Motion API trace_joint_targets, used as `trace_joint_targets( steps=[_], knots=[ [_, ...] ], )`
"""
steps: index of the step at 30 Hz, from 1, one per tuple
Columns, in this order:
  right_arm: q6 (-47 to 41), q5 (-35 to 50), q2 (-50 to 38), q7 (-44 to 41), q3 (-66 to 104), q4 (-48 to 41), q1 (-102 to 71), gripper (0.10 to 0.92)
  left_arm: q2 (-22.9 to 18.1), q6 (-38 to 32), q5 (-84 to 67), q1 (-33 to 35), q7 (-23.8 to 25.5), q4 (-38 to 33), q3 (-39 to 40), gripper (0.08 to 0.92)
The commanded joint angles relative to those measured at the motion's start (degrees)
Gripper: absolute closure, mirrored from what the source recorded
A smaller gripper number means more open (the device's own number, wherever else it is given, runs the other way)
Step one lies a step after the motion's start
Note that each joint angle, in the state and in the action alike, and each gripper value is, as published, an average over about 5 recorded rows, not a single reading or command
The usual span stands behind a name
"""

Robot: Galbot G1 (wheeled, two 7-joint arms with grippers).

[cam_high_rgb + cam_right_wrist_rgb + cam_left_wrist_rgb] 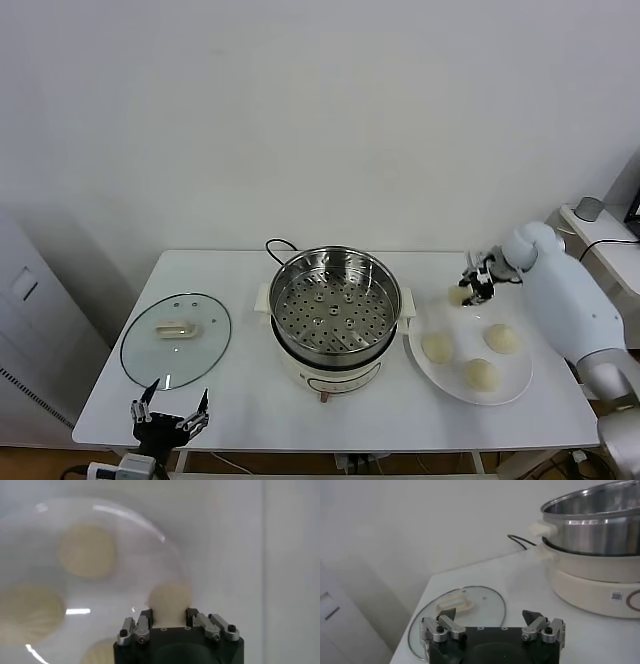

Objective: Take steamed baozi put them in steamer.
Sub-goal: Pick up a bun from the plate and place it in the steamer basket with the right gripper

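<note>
My right gripper is shut on a cream-white baozi and holds it above the far left edge of the white plate. In the right wrist view the held baozi sits between the jaws of the right gripper. Three more baozi lie on the plate; they also show in the right wrist view. The steel steamer stands empty at the table's middle, left of the plate. My left gripper is open and empty at the front left edge.
The glass lid with a cream handle lies flat at the left, just beyond my left gripper. It shows in the left wrist view, as does the steamer. A black cord runs behind the steamer.
</note>
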Motion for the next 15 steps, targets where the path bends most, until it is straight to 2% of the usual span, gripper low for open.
trace_joint_targets(
  steps=[1, 6, 11, 15],
  knots=[
    [-2.91, 13.93, -1.1, -4.68, -14.31, 4.05, 12.57, 0.601, -0.17, 0.47, 2.06, -0.29, -0.32, -0.01, -0.04, 0.177],
    [3.03, 22.3, 6.11, -7.67, -22.77, -3.06, 23.88, 0.601, -0.61, 0.45, 2.67, -0.71, -0.47, -0.32, -0.03, 0.177],
    [17.93, 31.45, 15.33, -8.02, -28.45, -12.09, 28.68, 0.601, -1.37, 0.61, 2.4, -1.44, -0.45, -0.58, -0.29, 0.177],
    [28.53, 32.41, 20.18, -8.21, -32.84, -14.06, 30.25, 0.601, -1.71, 0.85, 1.98, -1.8, -0.38, -0.63, -0.77, 0.177]
  ],
)
